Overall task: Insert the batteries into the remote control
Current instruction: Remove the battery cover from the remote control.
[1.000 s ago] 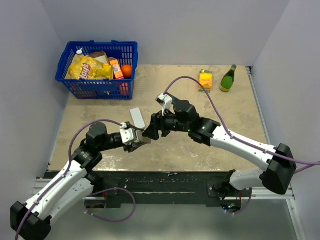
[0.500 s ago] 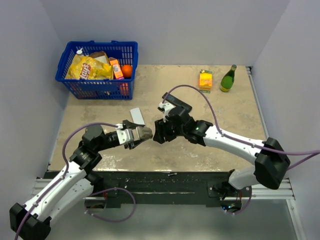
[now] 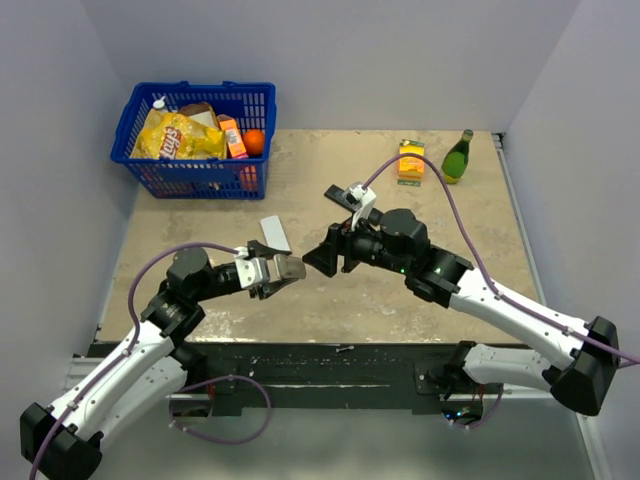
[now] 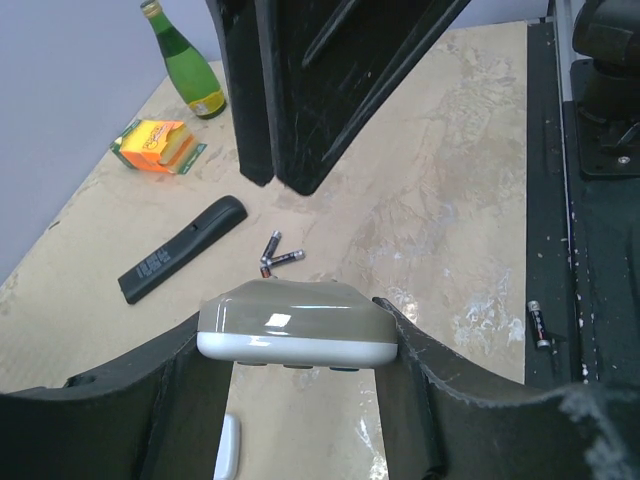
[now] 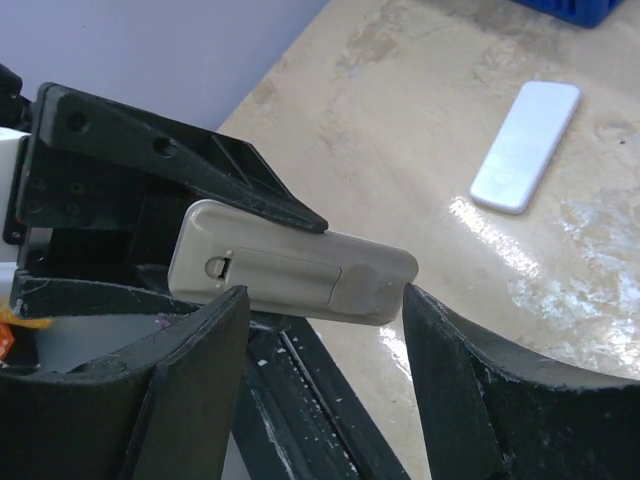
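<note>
Far behind and to the left of the pale beige, round-cornered plastic remote control (image 3: 290,266), parked out of the working area: a blue plastic mesh basket (image 3: 135,125) of groceries. Just behind the remote control, lying flat on the mottled tan tabletop (image 3: 470,230), a thin white rectangular slab (image 3: 273,235), purpose unclear. At the remote control's left end, clamped by the left gripper (image 3: 268,272), black fingers (image 4: 420,390) closed against both long sides and carrying it clear of the table. Held out level like this, most likely, to present the free end and back face to the other arm. On that back face, from the right wrist view, a rectangular battery cover (image 5: 285,272) with a thumb notch, apparently in place, so nothing loaded yet. At the remote control's right end, facing it, the right gripper (image 3: 320,261): spread wide, carrying nothing, tips flanking the free end, contact impossible to confirm; poised, probably, to work that cover off. Behind and right of the remote control, a slim black plastic remote (image 3: 340,194) with three small dark, silver-tipped batteries (image 4: 281,259) together just beside it, loose on the table, within the right arm's reach. One more battery (image 4: 537,323) nearer than the remote control, on the black metal mounting plate (image 4: 590,260). Far right and behind, an orange carton (image 3: 411,158) and a green glass bottle (image 3: 457,157), unrelated.
</note>
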